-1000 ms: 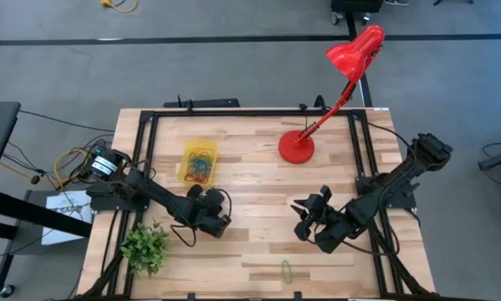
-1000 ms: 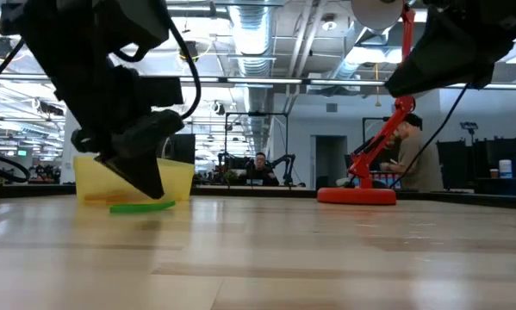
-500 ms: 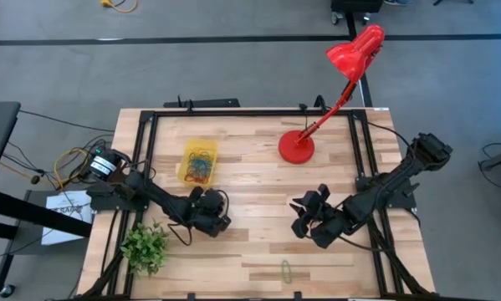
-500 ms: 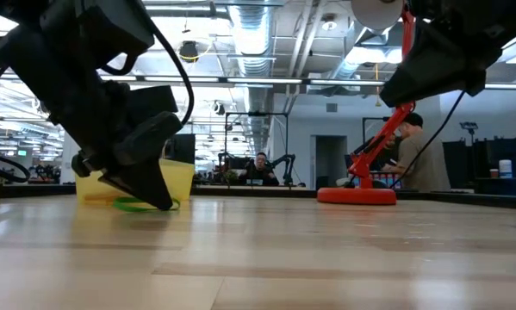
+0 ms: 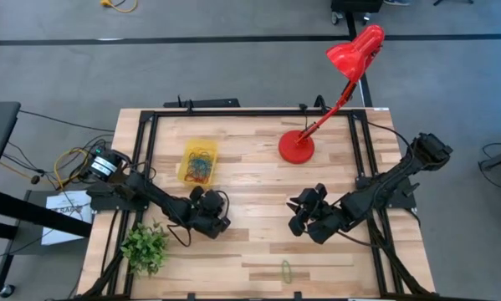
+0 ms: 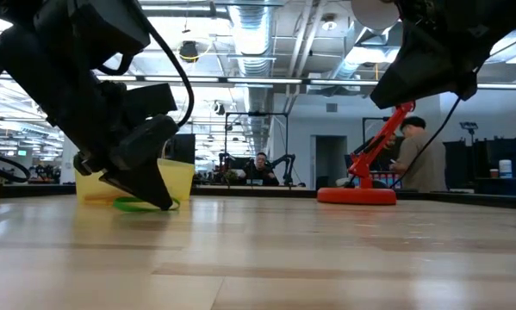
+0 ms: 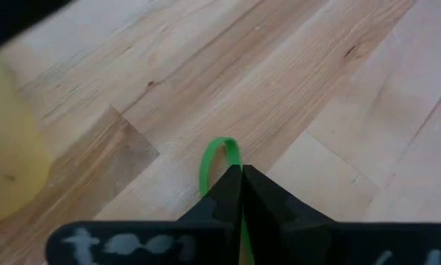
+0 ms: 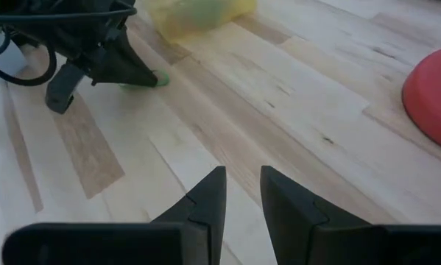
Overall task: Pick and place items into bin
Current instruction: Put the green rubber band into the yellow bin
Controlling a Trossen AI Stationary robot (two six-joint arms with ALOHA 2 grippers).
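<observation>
My left gripper [image 5: 217,219] is down at the table in the left middle, shut on a green loop [image 7: 219,153]; the low view shows its tips [image 6: 163,204] at the wood with the loop [image 6: 137,204] beside them. The yellow bin [image 5: 198,161] stands farther back with several coloured loops in it. My right gripper [image 5: 298,219] hovers open and empty at the table's right middle, above the wood [image 8: 242,193]. A second green loop [image 5: 287,270] lies flat on the table near the front edge. My left gripper pinches the green loop between its two shut fingertips. The loop's rounded end [image 7: 220,144] sticks out past the tips. The fingers slant down onto it from above. The loop is at table level, beside the tips.
A red lamp stands with its round base [image 5: 296,148] at the back right. A green leafy plant [image 5: 145,247] sits at the front left corner. A black frame [image 5: 233,111] runs around the table. People stand in the room behind [image 6: 413,155].
My left gripper has come down onto the green loop. The loop, flat on the wood before, now stands up as a small arc at the fingertips. My right gripper has moved toward the table's left.
</observation>
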